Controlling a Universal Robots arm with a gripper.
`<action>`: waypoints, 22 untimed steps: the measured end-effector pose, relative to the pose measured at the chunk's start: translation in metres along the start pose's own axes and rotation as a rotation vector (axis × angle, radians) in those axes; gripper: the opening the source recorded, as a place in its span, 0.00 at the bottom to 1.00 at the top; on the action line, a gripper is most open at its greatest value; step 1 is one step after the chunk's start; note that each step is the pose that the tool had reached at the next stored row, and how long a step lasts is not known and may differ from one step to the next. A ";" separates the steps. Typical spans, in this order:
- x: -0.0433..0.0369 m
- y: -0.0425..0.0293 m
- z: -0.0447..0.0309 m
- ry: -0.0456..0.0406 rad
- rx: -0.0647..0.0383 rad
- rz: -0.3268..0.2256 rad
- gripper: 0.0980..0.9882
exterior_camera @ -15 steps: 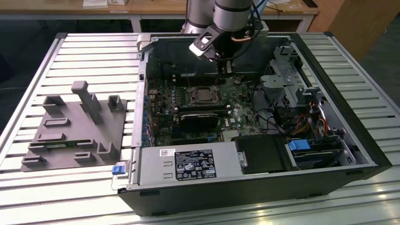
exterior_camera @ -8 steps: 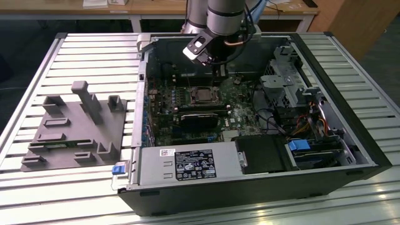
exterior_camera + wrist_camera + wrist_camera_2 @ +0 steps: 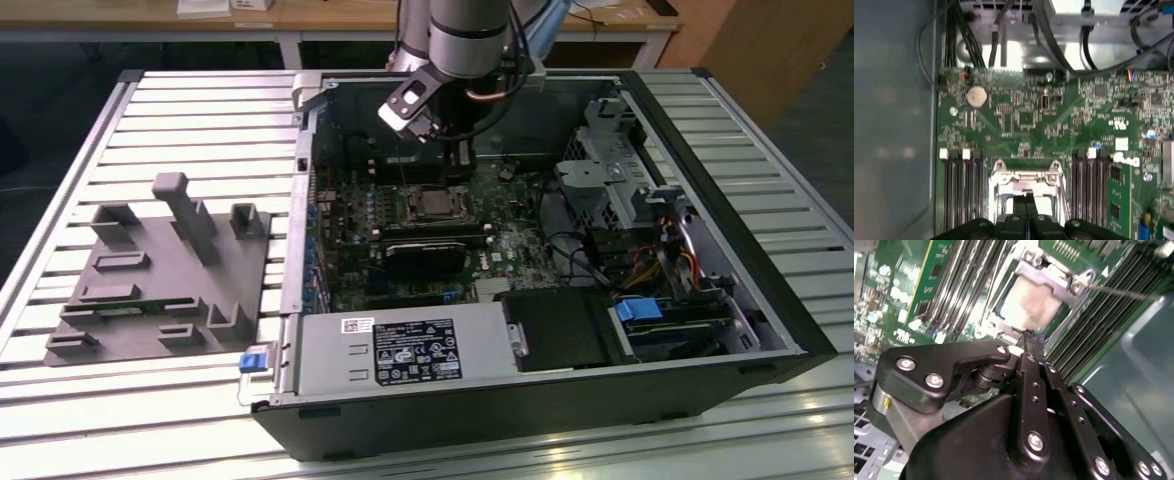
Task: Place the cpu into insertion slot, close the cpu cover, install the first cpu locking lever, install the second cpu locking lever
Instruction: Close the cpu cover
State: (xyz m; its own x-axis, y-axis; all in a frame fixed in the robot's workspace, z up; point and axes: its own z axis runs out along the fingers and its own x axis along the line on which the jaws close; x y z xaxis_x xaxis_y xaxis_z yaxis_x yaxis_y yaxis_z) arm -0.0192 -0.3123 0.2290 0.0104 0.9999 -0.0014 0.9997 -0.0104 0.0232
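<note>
We see the gripper pinched closed, nothing between its fingers, tip right at the edge of the cpu cover. The cpu sits in the insertion slot, cover lying flat over it. In the exterior view, the slot is at 6 o'clock from the gripper.

One gripper, one cpu, one cpu cover, one computer case, one grey fixture, one coin battery
</note>
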 end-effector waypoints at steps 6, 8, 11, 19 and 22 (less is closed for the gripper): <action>-0.0002 -0.0170 0.0066 0.0001 0.000 -0.003 0.03; -0.0002 -0.0191 0.0085 0.0001 0.000 -0.003 0.03; -0.0002 -0.0221 0.0117 0.0001 0.000 -0.003 0.03; -0.0003 -0.0345 0.0199 0.0001 0.000 -0.003 0.03; -0.0003 -0.0372 0.0223 0.0002 0.000 -0.003 0.03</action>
State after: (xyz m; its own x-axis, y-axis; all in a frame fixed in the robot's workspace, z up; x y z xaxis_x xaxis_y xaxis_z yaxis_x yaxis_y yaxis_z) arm -0.0559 -0.3123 0.2058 0.0073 1.0000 -0.0013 0.9997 -0.0073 0.0233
